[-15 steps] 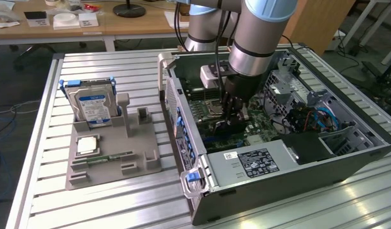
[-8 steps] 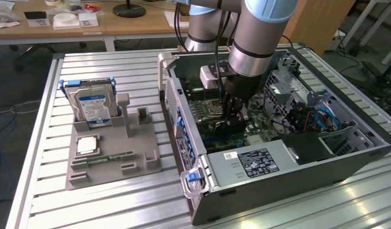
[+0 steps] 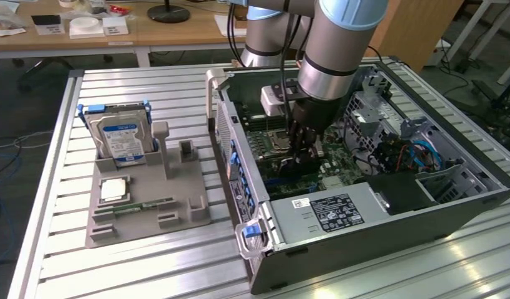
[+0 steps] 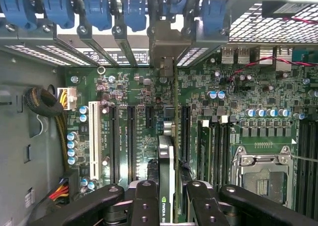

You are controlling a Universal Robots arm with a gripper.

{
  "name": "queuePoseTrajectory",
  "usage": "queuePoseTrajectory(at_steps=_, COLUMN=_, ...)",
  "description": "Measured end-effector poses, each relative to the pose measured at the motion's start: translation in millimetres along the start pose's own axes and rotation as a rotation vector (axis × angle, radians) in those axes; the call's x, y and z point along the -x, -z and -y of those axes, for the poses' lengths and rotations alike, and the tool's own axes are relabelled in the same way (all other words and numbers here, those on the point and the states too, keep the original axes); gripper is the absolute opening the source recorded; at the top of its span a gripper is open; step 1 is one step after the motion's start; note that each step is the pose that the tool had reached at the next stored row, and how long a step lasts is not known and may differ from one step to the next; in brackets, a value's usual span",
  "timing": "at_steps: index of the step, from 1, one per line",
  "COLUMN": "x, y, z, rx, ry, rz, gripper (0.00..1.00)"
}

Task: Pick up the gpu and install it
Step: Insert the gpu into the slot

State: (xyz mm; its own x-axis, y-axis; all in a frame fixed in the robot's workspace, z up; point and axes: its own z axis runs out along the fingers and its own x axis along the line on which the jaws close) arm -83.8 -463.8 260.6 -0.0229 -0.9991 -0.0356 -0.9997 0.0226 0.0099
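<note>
While gripped edge-on by the claw [image 4: 168, 196], the gpu [image 4: 166, 161] hangs over the motherboard [image 4: 124, 97]

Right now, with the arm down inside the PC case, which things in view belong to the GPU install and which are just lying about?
In the job:
- gpu, edge-on, held in the gripper
- motherboard with its slots
- computer case, side open

Lying about:
- hard drive upright in the grey holder
- memory stick on that holder
- processor chip on that holder

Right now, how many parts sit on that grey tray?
3: hard drive upright at far end, square chip flat in middle, memory stick at near end; others may hide.
</note>
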Motion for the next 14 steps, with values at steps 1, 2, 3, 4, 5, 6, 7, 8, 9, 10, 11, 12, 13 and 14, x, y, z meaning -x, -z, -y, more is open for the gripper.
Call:
queuePoseTrajectory(at_steps=1, x=0.0, y=0.0, z=-0.1, rx=0.0, ry=0.0, rz=0.0004, gripper=0.26)
queuePoseTrajectory(at_steps=2, x=0.0, y=0.0, z=-0.3, rx=-0.0002, ry=0.0, rz=0.001, gripper=0.26)
queuePoseTrajectory(at_steps=3, x=0.0, y=-0.1, z=-0.5, rx=-0.0003, ry=0.0, rz=0.0015, gripper=0.26)
queuePoseTrajectory(at_steps=4, x=0.0, y=0.0, z=-0.6, rx=-0.0003, ry=0.0, rz=0.002, gripper=0.26)
queuePoseTrajectory(at_steps=5, x=-0.2, y=0.0, z=-0.7, rx=-0.0003, ry=0.0, rz=0.0025, gripper=0.26)
queuePoseTrajectory(at_steps=6, x=-0.4, y=0.1, z=-0.7, rx=-0.0002, ry=0.0, rz=0.003, gripper=0.26)
queuePoseTrajectory(at_steps=7, x=-0.5, y=0.3, z=-0.7, rx=-0.0002, ry=0.0, rz=0.0037, gripper=0.26)
queuePoseTrajectory(at_steps=8, x=-0.6, y=0.6, z=-0.7, rx=-0.0002, ry=0.0, rz=0.0044, gripper=0.26)
queuePoseTrajectory(at_steps=9, x=-0.8, y=1.0, z=-0.7, rx=-0.0002, ry=0.0, rz=0.0054, gripper=0.26)
queuePoseTrajectory(at_steps=10, x=-1.0, y=1.1, z=-0.7, rx=-0.0002, ry=0.0, rz=0.0067, gripper=0.26)
queuePoseTrajectory(at_steps=11, x=-1.1, y=1.2, z=-0.8, rx=-0.0005, ry=0.0, rz=0.0082, gripper=0.26)
queuePoseTrajectory(at_steps=12, x=-1.4, y=1.2, z=-0.9, rx=-0.0009, ry=0.0, rz=0.01, gripper=0.26)
queuePoseTrajectory(at_steps=13, x=-1.9, y=1.2, z=-0.8, rx=-0.0009, ry=0.0, rz=0.0113, gripper=0.26)
queuePoseTrajectory(at_steps=14, x=-2.8, y=1.3, z=-0.8, rx=-0.0009, ry=0.0, rz=0.0116, gripper=0.26)
